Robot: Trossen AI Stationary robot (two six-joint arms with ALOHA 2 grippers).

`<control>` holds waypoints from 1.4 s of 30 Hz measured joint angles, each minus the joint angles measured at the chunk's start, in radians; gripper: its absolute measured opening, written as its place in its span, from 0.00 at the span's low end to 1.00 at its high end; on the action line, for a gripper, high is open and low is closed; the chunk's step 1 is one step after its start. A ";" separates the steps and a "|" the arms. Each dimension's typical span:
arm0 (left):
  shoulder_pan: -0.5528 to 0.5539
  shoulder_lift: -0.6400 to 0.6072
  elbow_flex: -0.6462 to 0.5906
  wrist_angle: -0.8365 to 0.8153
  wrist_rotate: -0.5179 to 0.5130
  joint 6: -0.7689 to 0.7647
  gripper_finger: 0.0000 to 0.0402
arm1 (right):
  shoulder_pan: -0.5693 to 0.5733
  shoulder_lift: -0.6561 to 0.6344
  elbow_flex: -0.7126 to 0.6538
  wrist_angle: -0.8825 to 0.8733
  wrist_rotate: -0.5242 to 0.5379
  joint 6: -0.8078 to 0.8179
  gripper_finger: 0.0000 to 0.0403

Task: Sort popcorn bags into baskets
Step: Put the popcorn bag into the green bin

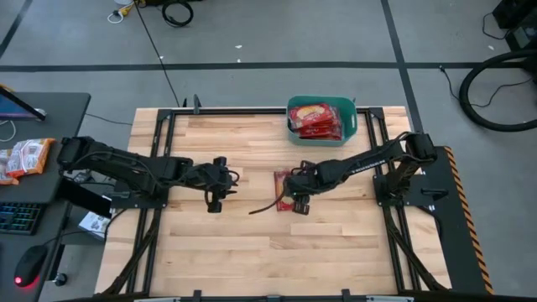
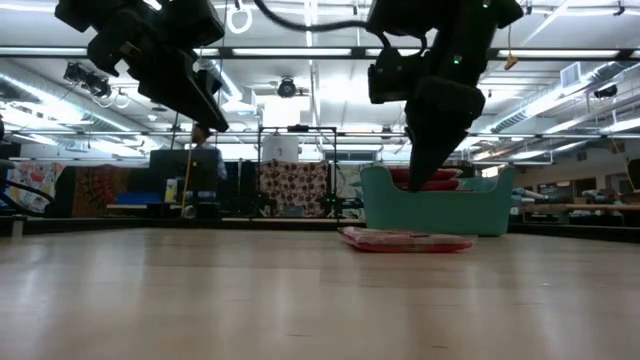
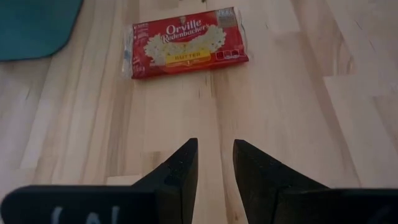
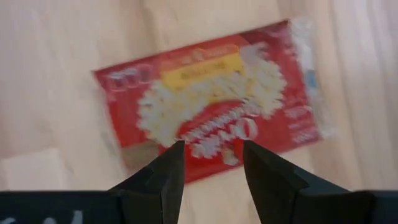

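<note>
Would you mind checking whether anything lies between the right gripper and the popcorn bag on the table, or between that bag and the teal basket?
Nothing visible does. The right gripper hangs open directly over the popcorn bag, with only air between them. From the bag to the teal basket there is only bare table. The left gripper waits off to the side.

Count: one popcorn bag (image 1: 284,191) flat on worktop (image 1: 252,252). One teal basket (image 1: 347,113) at far edge, at least two red bags (image 1: 317,119) inside; exact number unclear.
</note>
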 joint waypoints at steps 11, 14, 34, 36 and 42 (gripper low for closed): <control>0.000 0.000 0.000 0.008 0.000 -0.001 0.27 | 0.097 0.034 -0.039 0.170 0.119 0.027 0.41; 0.000 0.000 0.000 0.007 0.000 -0.001 0.27 | 0.102 0.046 -0.038 0.119 0.161 0.077 0.41; 0.000 -0.001 0.000 -0.052 0.000 -0.009 0.27 | -0.012 0.057 -0.230 0.412 0.125 0.091 0.41; 0.000 -0.001 0.000 -0.052 0.000 -0.009 0.27 | -0.013 0.057 -0.244 0.458 0.090 0.054 0.41; 0.000 -0.001 0.000 -0.037 0.028 -0.009 0.27 | 0.009 0.059 -0.254 0.582 -0.135 -0.061 0.41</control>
